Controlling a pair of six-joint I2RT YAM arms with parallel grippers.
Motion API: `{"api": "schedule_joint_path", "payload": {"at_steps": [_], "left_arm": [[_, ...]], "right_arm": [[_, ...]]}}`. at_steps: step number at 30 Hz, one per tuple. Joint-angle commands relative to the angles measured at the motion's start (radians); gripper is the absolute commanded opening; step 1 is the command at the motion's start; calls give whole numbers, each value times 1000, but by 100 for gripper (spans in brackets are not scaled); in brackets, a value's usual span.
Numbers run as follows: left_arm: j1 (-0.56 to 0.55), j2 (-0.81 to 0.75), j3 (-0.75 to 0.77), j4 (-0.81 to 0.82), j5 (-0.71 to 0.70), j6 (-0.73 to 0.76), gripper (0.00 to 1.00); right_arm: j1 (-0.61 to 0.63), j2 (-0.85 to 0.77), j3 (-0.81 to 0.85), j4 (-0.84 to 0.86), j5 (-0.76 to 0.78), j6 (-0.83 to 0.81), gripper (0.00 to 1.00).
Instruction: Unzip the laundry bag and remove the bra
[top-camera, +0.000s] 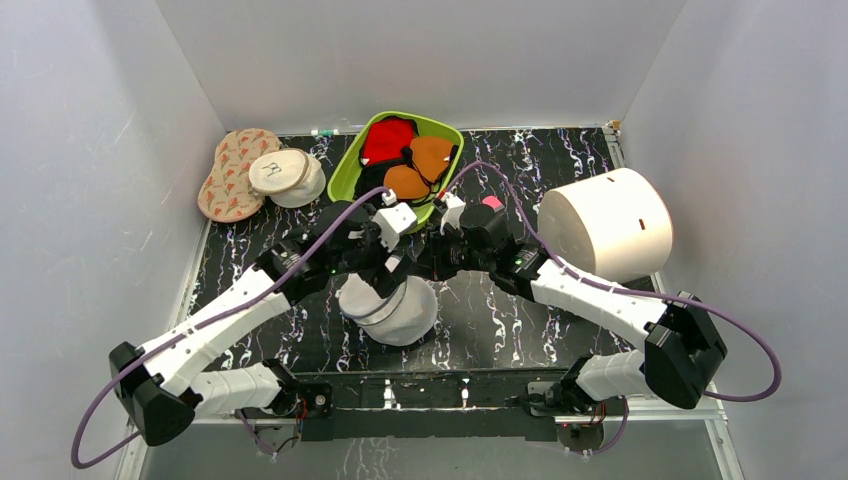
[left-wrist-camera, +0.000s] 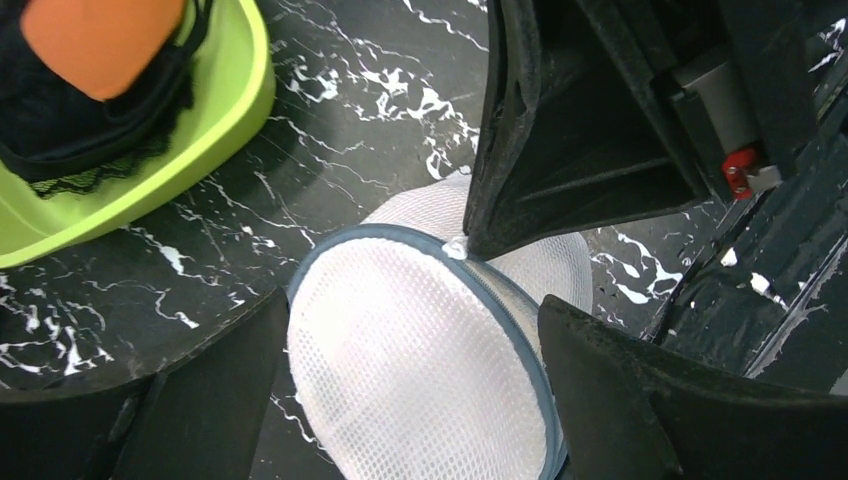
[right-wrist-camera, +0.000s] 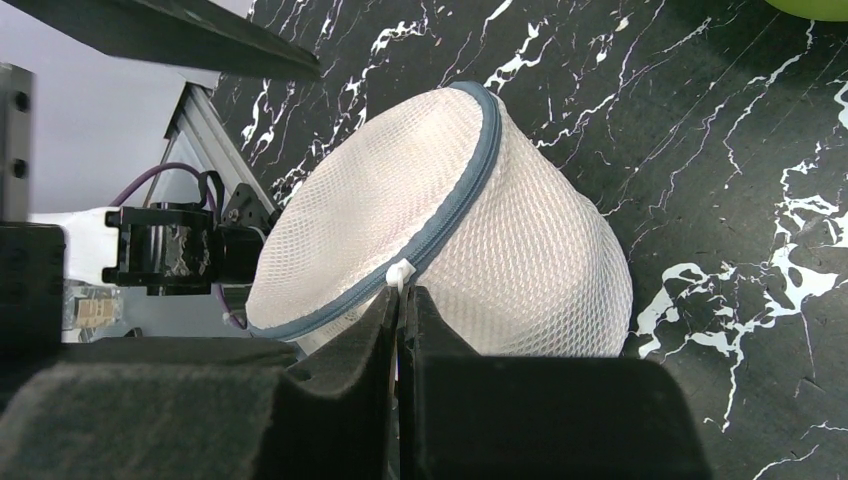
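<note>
- Your right gripper (right-wrist-camera: 400, 318) is pinched tight on the small white zipper pull (right-wrist-camera: 400, 272). Your left gripper (left-wrist-camera: 410, 320) stands wide, straddling the laundry bag (top-camera: 392, 312) without closing on it.
- The bag sits mid-table, nearer the near edge, between your arms. The bra is in the green bin.
- Risk: nothing pins the bag, so a tug may drag or roll it instead of running the zipper, or the pull may slip free.
- The bag leans, with its zipper-ringed face tilted up, seemingly toward the left edge. Its base-to-face axis is slanted, not upright.
</note>
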Motion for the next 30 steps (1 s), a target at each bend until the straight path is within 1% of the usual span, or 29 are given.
{"api": "schedule_joint_path", "payload": {"at_steps": [1,5,8,11,13,20,28,30], "left_arm": [[-23,53,30,-50,-8,-44,90],[-25,89,33,-45,-57,-110,81],[-25,90,13,-30,-72,-136,72],[-26,88,-1,-35,-69,-154,59],[-27,82,-7,-37,-65,-163,54],[-27,76,-13,-62,-58,-178,43],[-26,83,46,-140,-42,-144,22],[-27,74,59,-160,-29,-130,19]], "right_arm": [[6,-29,31,79,-9,2,0],[7,-30,31,78,-10,4,0],[7,-34,29,76,-9,4,0],[6,-35,26,76,-8,5,0],[7,-33,26,76,-9,6,0],[6,-21,25,87,-17,12,0],[7,-17,10,87,0,10,0],[7,-16,7,87,15,13,0]]}}
